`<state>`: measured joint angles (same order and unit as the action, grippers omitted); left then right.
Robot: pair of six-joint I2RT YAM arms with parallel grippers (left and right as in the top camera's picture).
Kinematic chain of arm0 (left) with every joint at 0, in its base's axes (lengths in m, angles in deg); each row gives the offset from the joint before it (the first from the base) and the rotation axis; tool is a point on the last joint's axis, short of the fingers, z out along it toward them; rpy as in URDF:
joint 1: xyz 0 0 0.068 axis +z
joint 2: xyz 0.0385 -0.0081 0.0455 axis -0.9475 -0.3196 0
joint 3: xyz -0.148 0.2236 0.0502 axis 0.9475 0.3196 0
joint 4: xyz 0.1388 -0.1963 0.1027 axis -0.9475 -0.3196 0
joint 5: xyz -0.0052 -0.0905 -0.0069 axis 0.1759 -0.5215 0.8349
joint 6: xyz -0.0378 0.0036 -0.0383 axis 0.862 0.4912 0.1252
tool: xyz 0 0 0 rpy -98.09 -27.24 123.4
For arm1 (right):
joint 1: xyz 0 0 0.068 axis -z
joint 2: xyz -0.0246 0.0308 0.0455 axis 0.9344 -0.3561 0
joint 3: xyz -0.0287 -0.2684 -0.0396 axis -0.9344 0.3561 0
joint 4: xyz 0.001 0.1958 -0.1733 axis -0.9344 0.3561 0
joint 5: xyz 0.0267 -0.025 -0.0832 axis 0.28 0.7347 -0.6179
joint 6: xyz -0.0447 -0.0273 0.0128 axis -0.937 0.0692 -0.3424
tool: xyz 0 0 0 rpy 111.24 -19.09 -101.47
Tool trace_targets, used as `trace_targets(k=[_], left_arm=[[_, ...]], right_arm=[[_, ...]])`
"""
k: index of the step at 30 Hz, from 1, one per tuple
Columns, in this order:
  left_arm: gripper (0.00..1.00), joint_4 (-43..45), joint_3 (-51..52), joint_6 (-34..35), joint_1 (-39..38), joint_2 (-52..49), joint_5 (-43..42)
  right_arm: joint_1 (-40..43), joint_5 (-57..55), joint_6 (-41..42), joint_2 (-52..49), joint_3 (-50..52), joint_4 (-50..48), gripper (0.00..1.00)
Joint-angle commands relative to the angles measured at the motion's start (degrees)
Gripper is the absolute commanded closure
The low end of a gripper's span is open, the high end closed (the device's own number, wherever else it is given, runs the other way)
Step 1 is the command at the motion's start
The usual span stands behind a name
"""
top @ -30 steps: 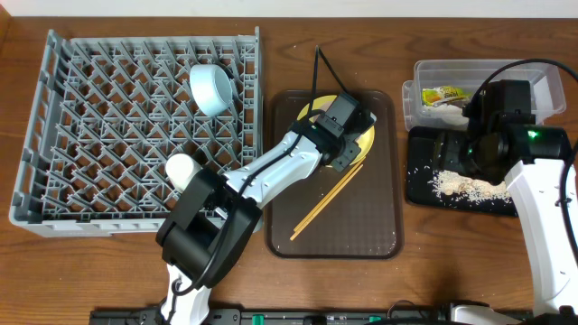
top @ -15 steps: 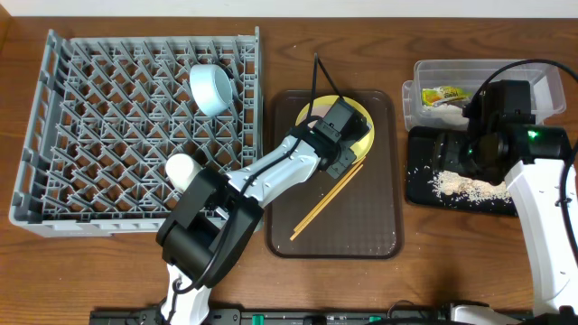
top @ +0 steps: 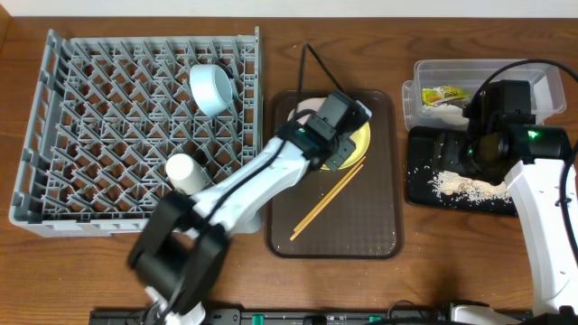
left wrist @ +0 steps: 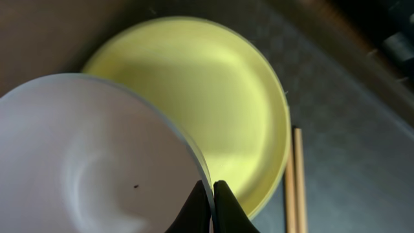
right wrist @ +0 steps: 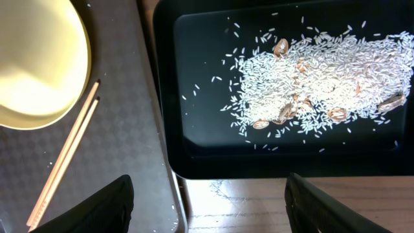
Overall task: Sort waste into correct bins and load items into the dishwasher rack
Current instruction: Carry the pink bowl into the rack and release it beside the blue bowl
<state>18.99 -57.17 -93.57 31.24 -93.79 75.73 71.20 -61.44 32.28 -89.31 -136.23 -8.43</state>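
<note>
The wooden surface, backed by a pale wall, carries the grey dishwasher rack holding a light blue bowl and white cup, a brown serving tray at centre, and at right a clear tub with the snack wrapper beyond a black tray of rice. On the serving tray lie the yellow plate and chopsticks; the jaws of the left gripper pinch the white bowl by its rim over the plate, while those of the right gripper hang spread above the black tray. Since the earlier frame the left arm has risen, lifting the bowl.
</note>
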Motion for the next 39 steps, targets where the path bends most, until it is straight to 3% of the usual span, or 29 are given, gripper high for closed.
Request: trace_targets(k=[1, 5, 7, 14, 19, 25, 31, 39], left_arm=[[0.93, -2.2, -0.8, 3.4, 1.8, 6.8, 0.7], [0.94, -6.5, -0.8, 10.1, 6.5, 12.4, -0.6], [0.94, -7.9, -0.8, 10.4, 9.9, 14.6, -5.5], [0.94, -9.8, -0.8, 10.4, 26.1, 16.6, -38.3], [0.94, -13.5, -0.6, 10.7, 37.6, 15.2, -56.3], [0.94, -20.5, -0.6, 10.7, 47.8, 12.7, -67.9], [0.94, -23.1, -0.3, 10.6, 52.8, 7.9, -78.5], [0.94, -23.1, -0.2, 13.4, 55.5, 0.1, -80.5]], right_arm=[[0.8, -1.0, 0.6, 0.5, -0.8, 0.1, 0.27], [0.8, -1.0, 0.6, 0.5, -0.8, 0.1, 0.27], [0.8, -1.0, 0.6, 0.5, -0.8, 0.0, 0.27], [0.8, -1.0, 0.6, 0.5, -0.8, 0.0, 0.26], [0.8, -1.0, 0.6, 0.5, -0.8, 0.0, 0.27], [0.8, -1.0, 0.6, 0.5, -0.8, 0.0, 0.27], [0.8, -1.0, 0.6, 0.5, -0.8, 0.0, 0.26], [0.8, -1.0, 0.6, 0.5, -0.8, 0.0, 0.26]])
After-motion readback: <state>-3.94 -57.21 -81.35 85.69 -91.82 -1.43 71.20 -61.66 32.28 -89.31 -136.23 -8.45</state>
